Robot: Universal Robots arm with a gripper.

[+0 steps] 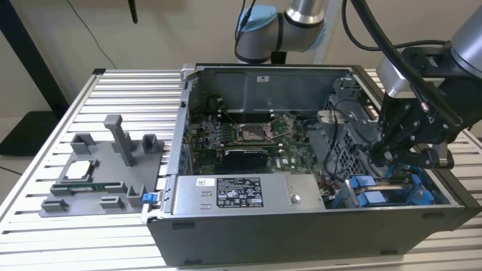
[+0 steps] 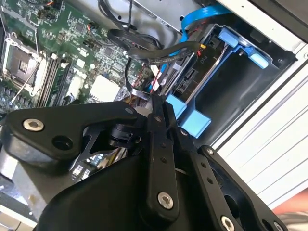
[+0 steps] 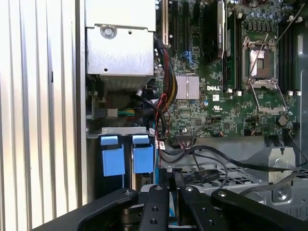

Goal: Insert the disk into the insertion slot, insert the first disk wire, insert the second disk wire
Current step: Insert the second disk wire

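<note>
The disk point(image 2: 197, 72) sits edge-on in its bright blue carrier point(image 2: 195, 120), inside the grey insertion slot point(image 2: 245, 91) at the case's front corner on the exterior view's right. In the exterior view my gripper point(image 1: 384, 161) reaches down into the case just above the blue carriers point(image 1: 376, 195). In both wrist views the black fingers meet at their tips. The gripper point(image 2: 160, 100) is shut on a thin black disk wire point(image 2: 132, 84), close beside the disk's connector end. In the first wrist view the gripper point(image 3: 172, 171) has a black plug point(image 3: 199, 175) lying against its tips. A blue cable point(image 2: 192, 19) loops over the disk.
The grey labelled power-supply box point(image 1: 241, 195) lies along the case front. Behind it the motherboard carries the CPU socket point(image 1: 252, 132). Loose black cable bundles point(image 2: 139, 45) hang between the board and the bay. A grey fixture point(image 1: 105, 169) with small parts stands on the slatted table point(image 1: 45, 237).
</note>
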